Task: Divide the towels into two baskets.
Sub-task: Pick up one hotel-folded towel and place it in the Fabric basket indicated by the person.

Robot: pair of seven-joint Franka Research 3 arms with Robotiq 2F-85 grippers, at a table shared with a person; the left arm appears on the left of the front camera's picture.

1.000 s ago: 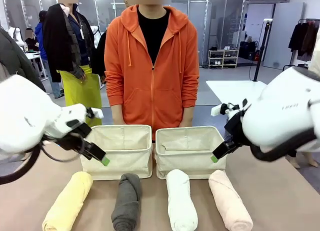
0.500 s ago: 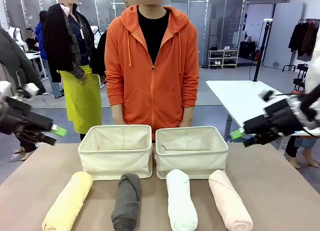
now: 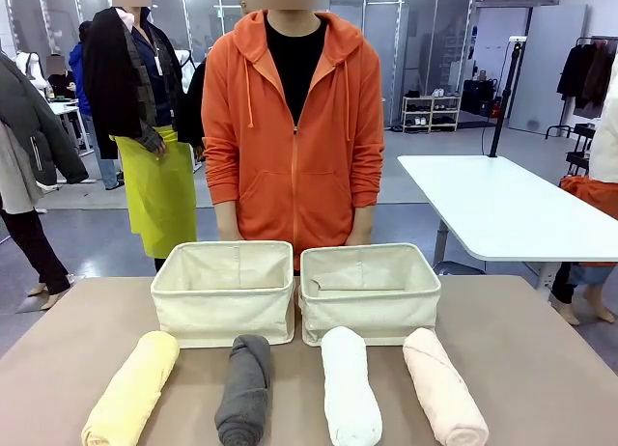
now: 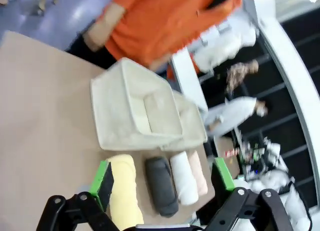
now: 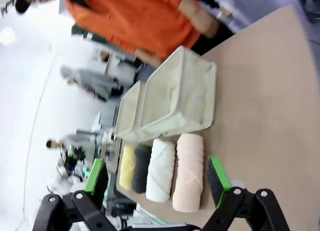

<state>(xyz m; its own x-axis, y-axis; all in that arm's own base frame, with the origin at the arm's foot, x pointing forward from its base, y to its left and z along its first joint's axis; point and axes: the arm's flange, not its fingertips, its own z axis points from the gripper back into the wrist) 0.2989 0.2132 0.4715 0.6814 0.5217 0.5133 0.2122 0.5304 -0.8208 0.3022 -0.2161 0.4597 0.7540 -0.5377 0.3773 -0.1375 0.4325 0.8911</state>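
Note:
Four rolled towels lie in a row on the near side of the table: pale yellow (image 3: 130, 391), dark grey (image 3: 244, 387), white (image 3: 350, 395) and light pink (image 3: 443, 387). Behind them two cream canvas baskets stand side by side, the left basket (image 3: 224, 311) and the right basket (image 3: 371, 312), both with nothing inside. My left gripper (image 4: 162, 177) is open, high over the table's left end, with nothing between its green pads. My right gripper (image 5: 157, 179) is open too, above the right end, framing the pink towel (image 5: 189, 178) and white towel (image 5: 160, 169).
A person in an orange hoodie (image 3: 293, 127) stands right behind the baskets, arms hanging down. The brown table (image 3: 541, 369) has bare room left and right of the towels. A white table (image 3: 492, 205) and other people stand farther back.
Both arms swung up and outward from beside the baskets and have left the front view. Towels and baskets have not moved.

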